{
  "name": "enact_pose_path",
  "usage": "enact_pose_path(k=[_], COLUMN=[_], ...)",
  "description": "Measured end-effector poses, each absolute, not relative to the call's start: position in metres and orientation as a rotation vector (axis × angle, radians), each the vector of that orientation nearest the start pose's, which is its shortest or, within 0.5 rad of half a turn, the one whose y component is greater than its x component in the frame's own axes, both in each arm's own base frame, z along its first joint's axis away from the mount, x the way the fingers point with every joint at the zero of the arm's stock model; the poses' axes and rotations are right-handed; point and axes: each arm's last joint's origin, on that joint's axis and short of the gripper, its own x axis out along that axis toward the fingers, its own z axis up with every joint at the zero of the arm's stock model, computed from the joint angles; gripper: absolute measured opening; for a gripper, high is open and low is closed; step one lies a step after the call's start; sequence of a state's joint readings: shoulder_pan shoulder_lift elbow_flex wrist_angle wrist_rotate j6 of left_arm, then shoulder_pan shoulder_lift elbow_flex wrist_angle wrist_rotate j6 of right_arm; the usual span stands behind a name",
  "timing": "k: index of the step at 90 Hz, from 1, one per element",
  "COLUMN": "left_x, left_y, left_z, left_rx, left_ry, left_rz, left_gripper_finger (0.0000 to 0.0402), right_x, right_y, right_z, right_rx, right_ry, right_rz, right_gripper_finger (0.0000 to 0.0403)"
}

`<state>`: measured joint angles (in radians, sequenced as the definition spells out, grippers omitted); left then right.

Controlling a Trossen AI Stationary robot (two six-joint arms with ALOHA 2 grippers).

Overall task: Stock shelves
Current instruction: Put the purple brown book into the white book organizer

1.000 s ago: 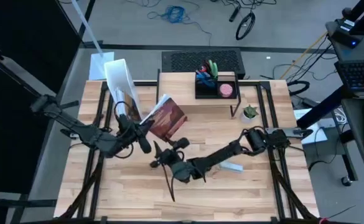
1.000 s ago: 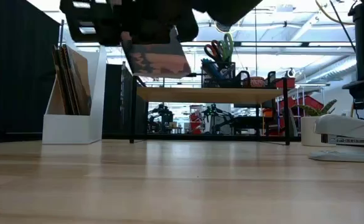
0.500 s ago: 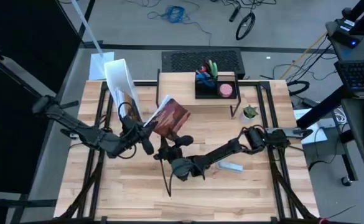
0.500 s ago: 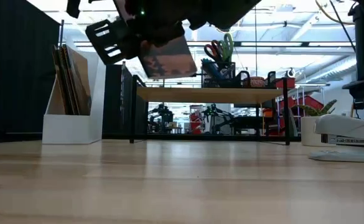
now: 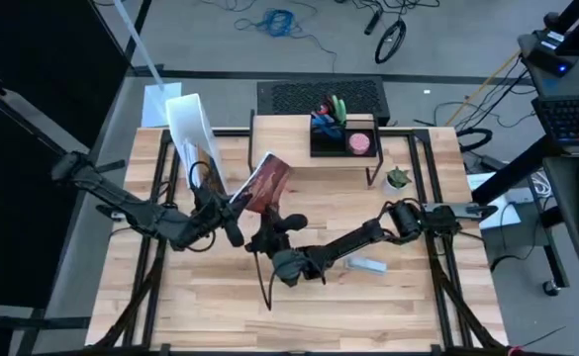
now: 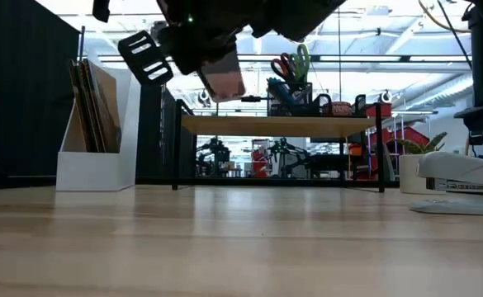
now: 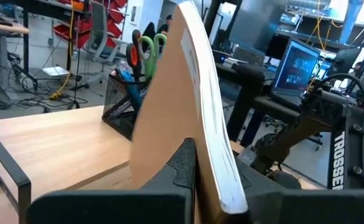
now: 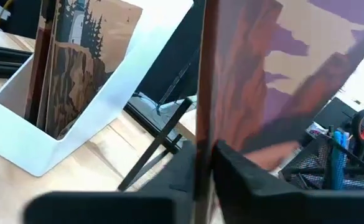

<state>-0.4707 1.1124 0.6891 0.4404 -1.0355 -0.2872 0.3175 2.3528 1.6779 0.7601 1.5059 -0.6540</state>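
1. Left gripper (image 5: 238, 201) pinches a book (image 5: 264, 182) in mid-air at frame centre; the right gripper (image 5: 262, 227) also clamps the book's lower edge.
2. Shelves (image 5: 281, 133) stand at upper centre, beyond the book, carrying an organizer (image 5: 342, 136).
3. File box (image 5: 192, 133) stands upper left.

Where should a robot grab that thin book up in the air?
By its lower edge, pinching across the two flat covers. The book is thin and tilted nearly on edge, so a finger fits on each side. The left gripper and right gripper both clamp it that way, coming from below.
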Motion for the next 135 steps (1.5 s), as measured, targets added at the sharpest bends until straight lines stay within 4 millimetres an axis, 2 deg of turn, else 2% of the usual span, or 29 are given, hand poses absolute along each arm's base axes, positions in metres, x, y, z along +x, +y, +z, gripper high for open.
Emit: enact_pose_path(k=[27,36,46,63,76,89,111,124,135], left_x=[0.22,0.22,0.22,0.217,0.205,0.188,0.155,0.135,0.12], left_y=[-0.085,-0.085,-0.085,-0.087,-0.093,-0.101,-0.107,-0.097,-0.087], left_z=[0.296,0.296,0.296,0.298,0.306,0.315,0.325,0.339,0.349], left_rx=[-0.286,-0.285,-0.276,-0.163,-0.073,-0.042,0.014,0.048,0.012], left_ry=[-0.089,-0.088,-0.085,-0.056,-0.05,-0.061,-0.036,-0.041,-0.066], left_rz=[0.535,0.53,0.531,0.523,0.476,0.436,0.412,0.507,0.505], left_gripper_finger=[0.0005,0.0017,0.0056,0.0146,0.0199,0.0227,0.0233,0.0233,0.0233], right_x=[0.482,0.479,0.477,0.474,0.47,0.47,0.474,0.477,0.477], right_y=[0.149,0.157,0.162,0.173,0.183,0.19,0.192,0.189,0.19], right_z=[0.193,0.193,0.193,0.194,0.195,0.195,0.196,0.196,0.196], right_rx=[-0.493,-0.49,-0.469,-0.454,-0.415,-0.346,-0.24,-0.231,-0.21], right_ry=[0.315,0.307,0.292,0.275,0.234,0.164,0.058,0.045,0.031], right_rz=[-1.129,-1.115,-1.111,-1.09,-1.053,-0.978,-0.817,-0.783,-0.767], right_gripper_finger=[0.0004,0.0002,0.0002,0.0001,0.0001,0.0,0.0,0.0,0.0])
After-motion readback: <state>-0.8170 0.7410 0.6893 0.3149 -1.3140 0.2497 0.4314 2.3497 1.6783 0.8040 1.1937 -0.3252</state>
